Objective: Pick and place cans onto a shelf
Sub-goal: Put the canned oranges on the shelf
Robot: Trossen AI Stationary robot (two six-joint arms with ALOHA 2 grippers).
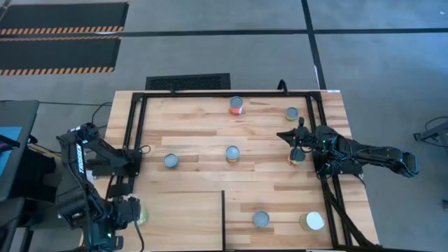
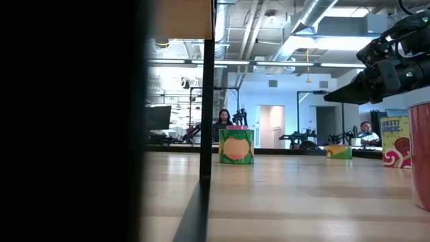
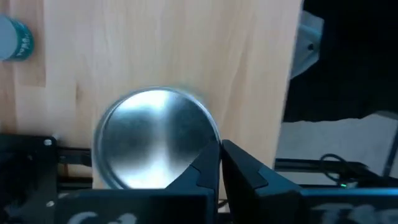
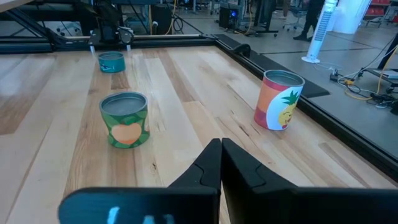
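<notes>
A silvery-topped can stands upright on the pale wooden shelf, close to its left edge. My left gripper is shut and points down just above the can's rim, with nothing between its fingers; in the high view it is at the table's near left corner. My right gripper is shut and level at the table's right side, above a can. Ahead of it stand a green can with a peach label, a teal can and a pineapple-label can.
The shelf's thin dark bar runs along its right edge. More cans stand on the plank tabletop: a red-orange one, one at the far right, a grey-topped one and a white-topped one. A black frame rims the table.
</notes>
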